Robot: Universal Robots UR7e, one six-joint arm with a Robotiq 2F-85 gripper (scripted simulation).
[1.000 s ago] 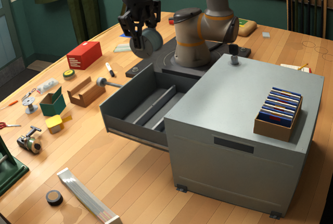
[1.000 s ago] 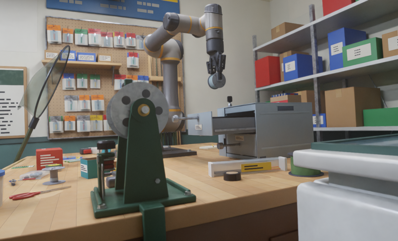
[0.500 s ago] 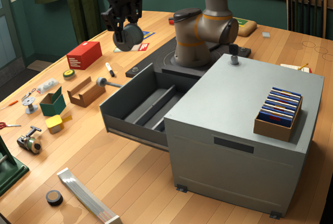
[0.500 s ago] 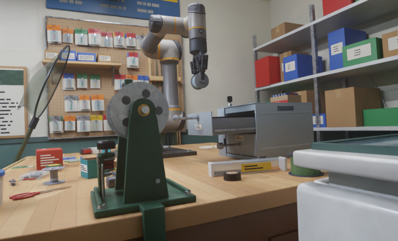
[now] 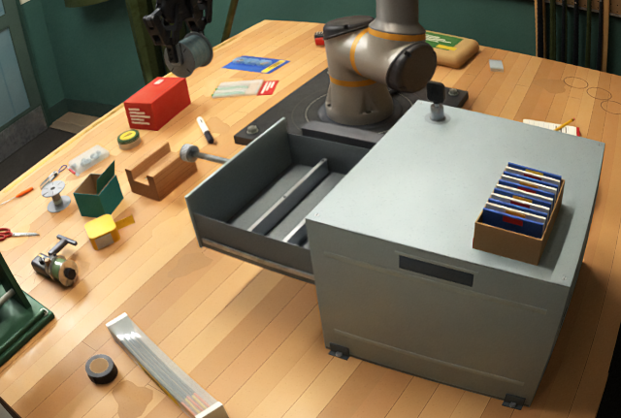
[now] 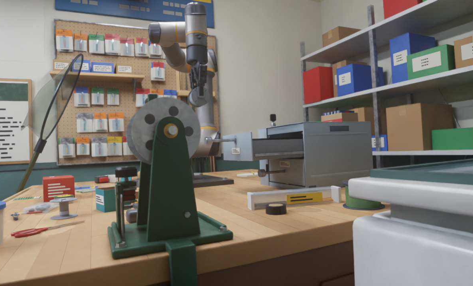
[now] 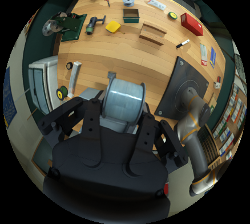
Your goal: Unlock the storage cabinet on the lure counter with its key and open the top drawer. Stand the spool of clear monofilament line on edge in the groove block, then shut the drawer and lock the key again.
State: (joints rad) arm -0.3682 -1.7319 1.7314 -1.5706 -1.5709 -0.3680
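Observation:
On the wooden counter the grey storage cabinet [image 5: 451, 248] stands with its top drawer [image 5: 273, 193] pulled out toward the left, a divider rail running along the drawer's floor. The black key [image 5: 435, 95] stands in the lock on the cabinet's top, near the arm's base. High above the counter's left side, my gripper [image 5: 183, 50] holds the spool of clear monofilament line [image 5: 193, 52] by its flanges, well left of the drawer. Below and in front of it lies the wooden groove block [image 5: 159, 173], its groove facing up. From the wrist camera the spool [image 7: 124, 99] hangs over the counter with the groove block [image 7: 153, 33] far below.
A green line winder [image 6: 163, 185] is clamped at the counter's near left edge. A red box [image 5: 157, 102], a marker [image 5: 204, 129], a green carton [image 5: 99, 193], a yellow box [image 5: 102, 231], an empty spool [image 5: 55, 194] and a reel [image 5: 55, 264] lie around the block. A card box [image 5: 519, 215] sits atop the cabinet.

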